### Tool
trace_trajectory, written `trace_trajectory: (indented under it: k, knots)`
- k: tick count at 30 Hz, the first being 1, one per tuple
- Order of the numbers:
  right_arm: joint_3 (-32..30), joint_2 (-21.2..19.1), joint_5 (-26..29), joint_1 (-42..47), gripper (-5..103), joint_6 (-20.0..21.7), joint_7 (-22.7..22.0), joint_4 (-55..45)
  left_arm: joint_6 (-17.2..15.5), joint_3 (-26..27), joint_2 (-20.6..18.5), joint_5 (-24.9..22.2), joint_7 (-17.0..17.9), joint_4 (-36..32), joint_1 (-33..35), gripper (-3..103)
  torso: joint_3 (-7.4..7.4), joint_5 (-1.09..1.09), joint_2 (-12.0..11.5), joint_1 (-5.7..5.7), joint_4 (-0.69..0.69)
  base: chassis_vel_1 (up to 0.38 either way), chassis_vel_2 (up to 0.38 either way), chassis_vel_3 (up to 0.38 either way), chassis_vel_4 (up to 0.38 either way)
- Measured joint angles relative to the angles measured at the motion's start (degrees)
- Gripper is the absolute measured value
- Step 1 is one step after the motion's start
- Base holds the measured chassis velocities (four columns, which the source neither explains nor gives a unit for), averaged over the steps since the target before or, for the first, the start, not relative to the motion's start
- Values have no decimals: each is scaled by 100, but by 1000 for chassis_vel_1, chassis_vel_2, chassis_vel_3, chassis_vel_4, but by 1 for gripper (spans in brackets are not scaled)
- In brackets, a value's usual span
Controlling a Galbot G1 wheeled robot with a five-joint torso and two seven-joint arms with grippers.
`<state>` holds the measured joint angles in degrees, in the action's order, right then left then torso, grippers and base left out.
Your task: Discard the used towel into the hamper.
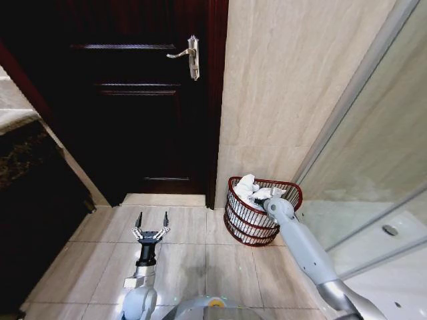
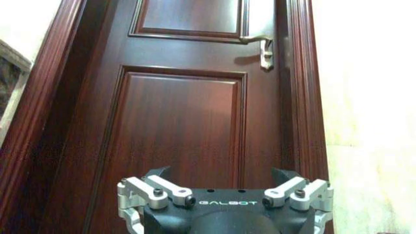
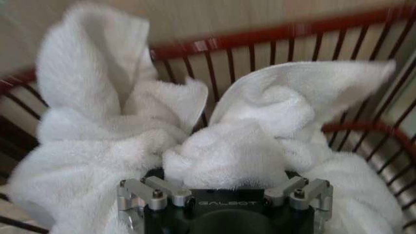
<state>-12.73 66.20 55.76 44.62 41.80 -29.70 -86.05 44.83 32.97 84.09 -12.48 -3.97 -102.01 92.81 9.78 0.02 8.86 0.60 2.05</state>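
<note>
Resting inside hamper, towel bunched against right gripper jaws.

Tiled floor, hamper on it.
Beige floor tiles; the reddish-brown wire hamper stands directly on them, in the corner by the wall, beside the dark door's raised threshold.

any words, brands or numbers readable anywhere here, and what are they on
"GALBOT": on the black body of the left tool, facing the dark red wooden door.
"GALBOT": on the black body of the right tool, blurred but legible, buried in the white terry towel.
No other text is visible.
</note>
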Motion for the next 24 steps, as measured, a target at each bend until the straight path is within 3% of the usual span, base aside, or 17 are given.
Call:
trace_trajectory:
  k: [10, 13, 14, 18, 19, 22, 23, 24]
  knots:
    - [-292, -271, -371, 393, 100, -204, -87, -1608, -77, -62, 44, 43, -4, -46, 13, 100, -1, -1, 0, 0, 0, 0, 0, 0, 0]
    - [-536, -281, -1432, 987, 100, -882, 443, -2170, -200, -51, 41, 48, 0, -121, 38, 100, -2, 0, 0, 0, -1, 0, 0, 0, 0]
    - [-536, -281, -1432, 987, 100, -882, 443, -2170, -200, -51, 41, 48, 0, -121, 38, 100, -2, 0, 0, 0, -1, 0, 0, 0, 0]
    - [-934, -131, -2568, 1766, 100, -1778, 1251, -2489, -274, -64, 38, 72, -2, -124, 32, 100, -2, 0, 0, 0, -2, 0, 0, 0, 0]
    - [-934, -131, -2568, 1766, 100, -1778, 1251, -2489, -274, -64, 38, 72, -2, -124, 32, 100, -2, 0, 0, 0, -2, 0, 0, 0, 0]
    - [-1249, 54, -3412, 2264, 100, -2505, 1781, -2566, -390, -54, 48, 75, -9, -151, 28, 100, -2, -2, 0, 0, -1, 0, 0, 0, 0]
    - [-1249, 54, -3412, 2264, 100, -2505, 1781, -2566, -390, -54, 48, 75, -9, -151, 28, 100, -2, -2, 0, 0, -1, 0, 0, 0, 0]
    - [-1417, 180, -3732, 2467, 100, -2873, 2025, -2549, -481, -44, 54, 70, -9, -176, 15, 100, -3, -2, 0, -1, 0, 0, 0, 0, 0]
